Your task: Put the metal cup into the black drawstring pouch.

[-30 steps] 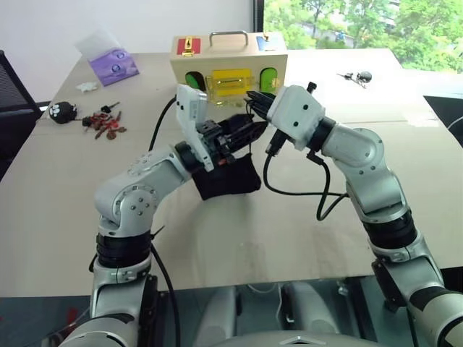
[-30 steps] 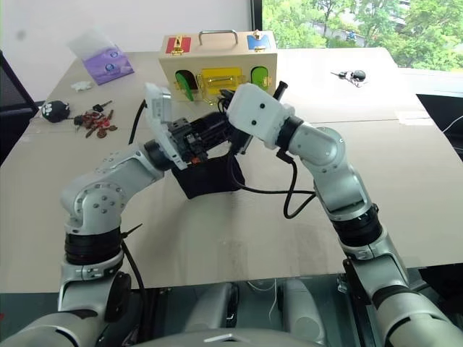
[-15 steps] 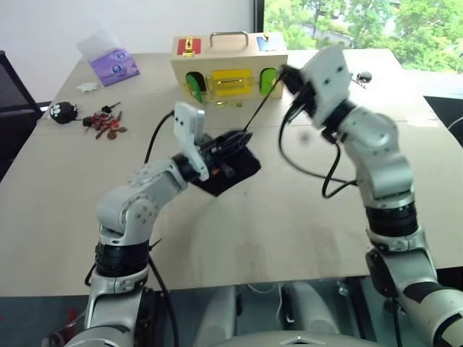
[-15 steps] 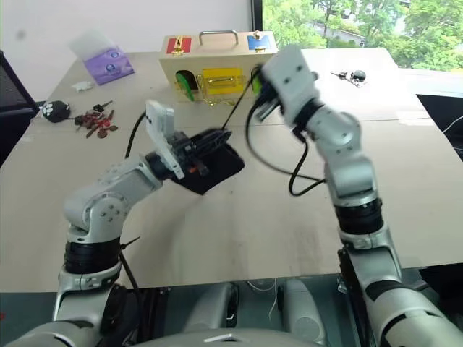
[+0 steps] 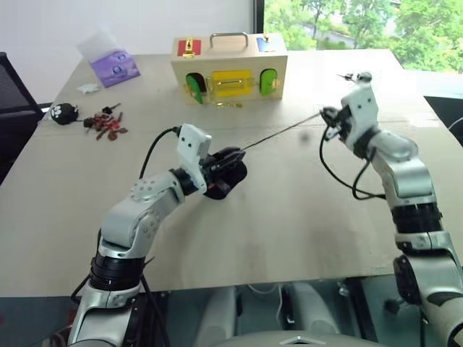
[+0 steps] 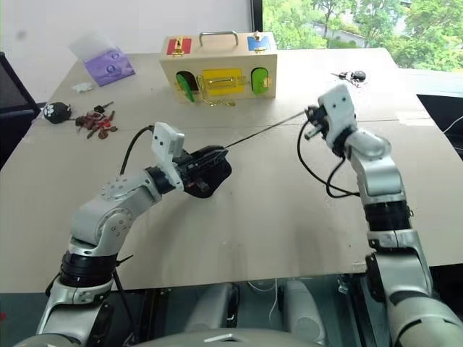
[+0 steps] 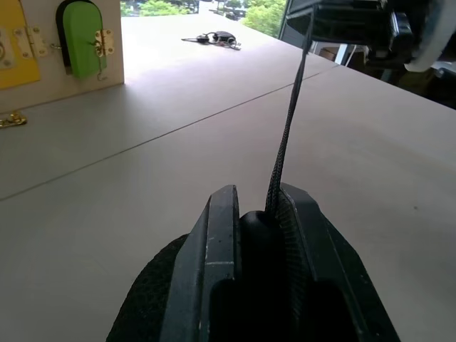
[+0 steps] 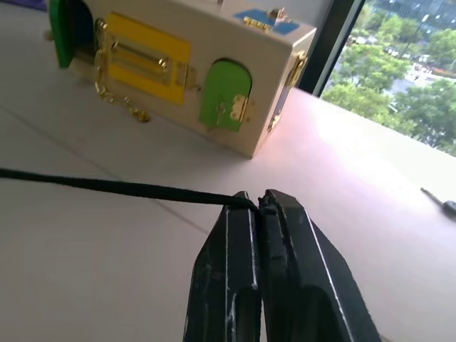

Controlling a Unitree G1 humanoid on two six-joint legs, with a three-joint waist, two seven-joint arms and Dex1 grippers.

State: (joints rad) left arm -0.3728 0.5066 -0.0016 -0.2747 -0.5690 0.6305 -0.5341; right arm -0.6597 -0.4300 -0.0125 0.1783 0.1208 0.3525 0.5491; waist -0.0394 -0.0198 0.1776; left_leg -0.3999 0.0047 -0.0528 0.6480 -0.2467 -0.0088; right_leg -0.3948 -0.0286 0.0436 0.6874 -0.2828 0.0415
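- Cinching looks like the step in hand — right gripper [image 5: 327, 120], centre right, pinches the taut drawstring cord [image 5: 278, 134].
- Left gripper [image 5: 230, 163] clamps the bunched black drawstring pouch [image 5: 220, 189] mid-frame.
- Metal cup presumably inside — only release left.

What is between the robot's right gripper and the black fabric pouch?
A thin black drawstring cord runs taut from the soft black drawstring pouch to the right gripper above bare tabletop, seen in both eye views.

A wooden latch box [image 5: 228, 63] stood at the far side of the table [image 5: 275, 217]. A purple packet [image 5: 113, 66], a paw-print keychain [image 5: 62, 111] and red keys [image 5: 107, 124] lay far left; more keys [image 5: 356, 76] lay far right.
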